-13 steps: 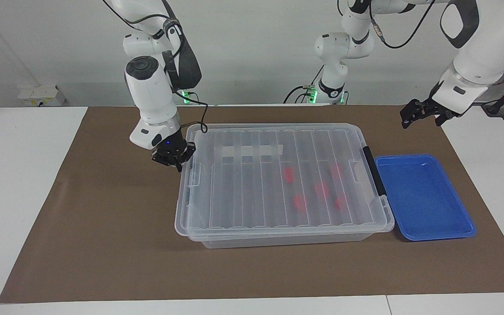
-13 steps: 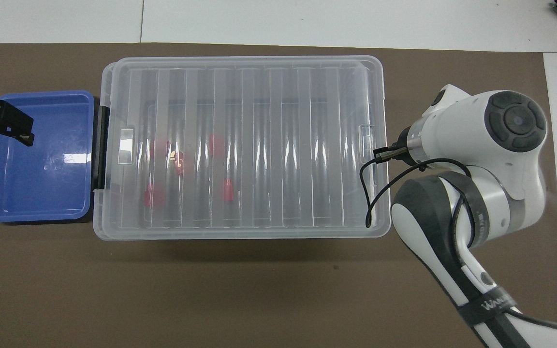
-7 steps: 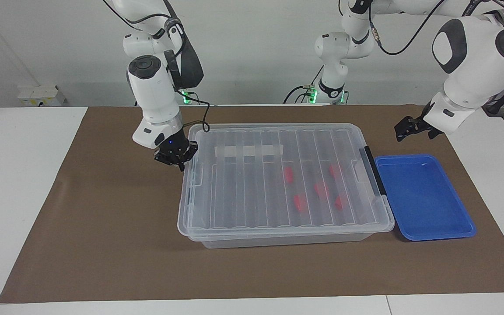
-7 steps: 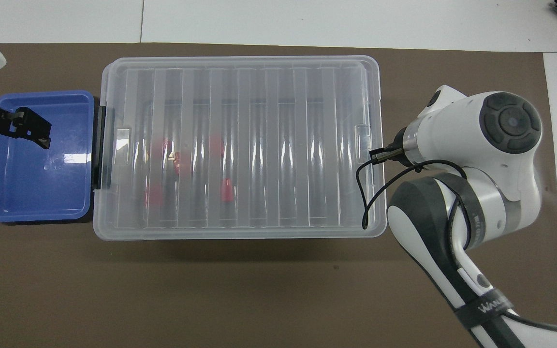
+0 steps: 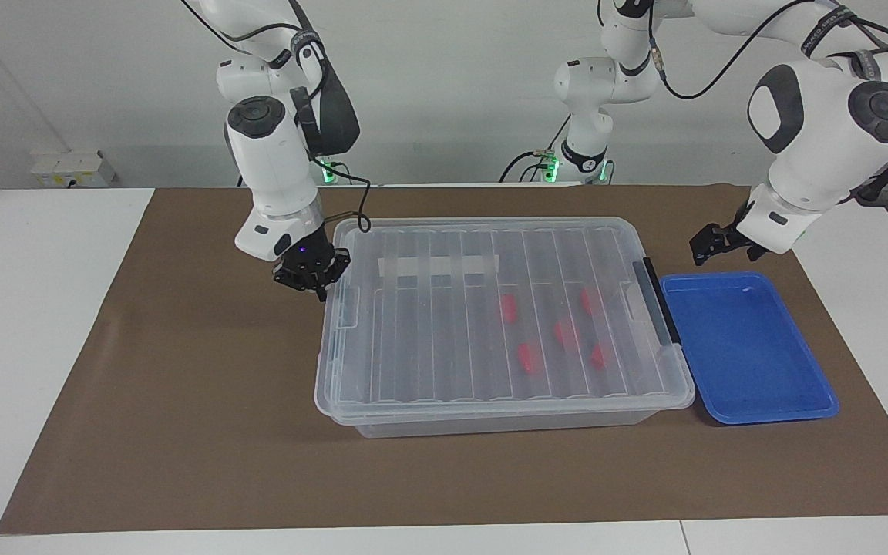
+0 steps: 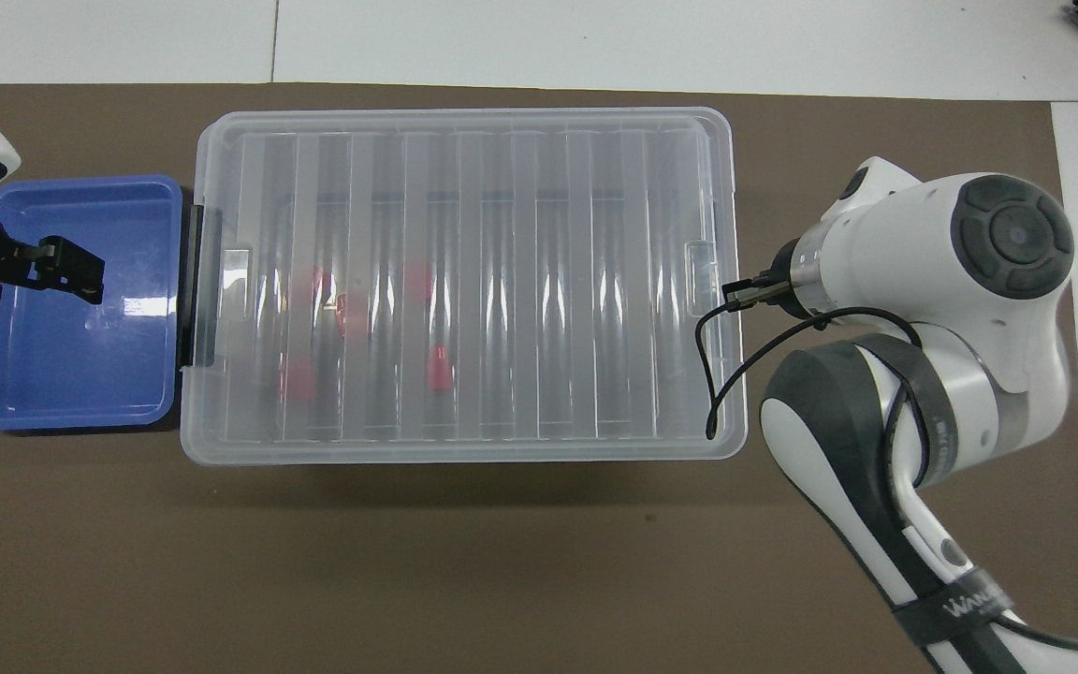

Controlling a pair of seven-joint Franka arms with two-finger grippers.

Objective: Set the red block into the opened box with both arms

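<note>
The clear box (image 5: 428, 339) (image 6: 520, 281) sits mid-table with its ribbed lid lying flat on top. Several red blocks (image 5: 528, 358) (image 6: 440, 367) show through the lid, in the half toward the left arm's end. My right gripper (image 5: 317, 287) is shut with nothing in it, low beside the lid's rim at the box's end toward the right arm. In the overhead view its own wrist partly hides it. My left gripper (image 5: 710, 245) (image 6: 80, 271) hangs open and empty over the blue tray's edge.
A shallow blue tray (image 5: 752, 362) (image 6: 34, 374) lies against the box's end that carries the black bar handle (image 5: 660, 301) (image 6: 195, 285). A white strip of reflected light is on the lid. Brown mat covers the table around the box.
The lid's end by my right gripper has settled squarely onto the box. My left arm has swung down and in, bringing its gripper over the blue tray.
</note>
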